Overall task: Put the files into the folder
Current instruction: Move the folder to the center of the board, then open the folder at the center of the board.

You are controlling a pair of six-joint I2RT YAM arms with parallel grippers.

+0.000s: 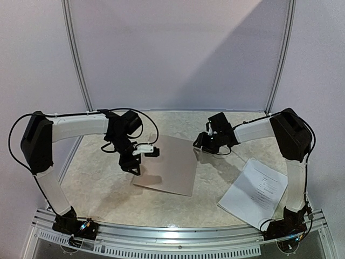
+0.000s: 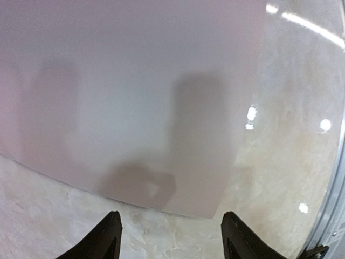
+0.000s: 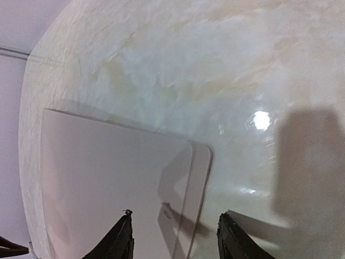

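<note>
**Folder shut: the cover has to be opened first**

I judge that the step in hand is opening the folder (image 1: 167, 164). It lies flat and shut in the middle of the table (image 1: 102, 189). The files (image 1: 253, 191) lie well apart from it, by the near right corner, and nothing touches them.

My left gripper (image 2: 170, 240) hovers at the folder's left edge, fingers wide, with only bare table between them. My right gripper (image 3: 175, 240) hangs over the folder's far right corner with its fingers apart. The edge of the cover shows in the gap below, and I see no grip on it.

For the next move, I think one finger must slip under the upper cover only, at this corner, and then lift it over. Taking both covers together would raise the whole folder.
</note>
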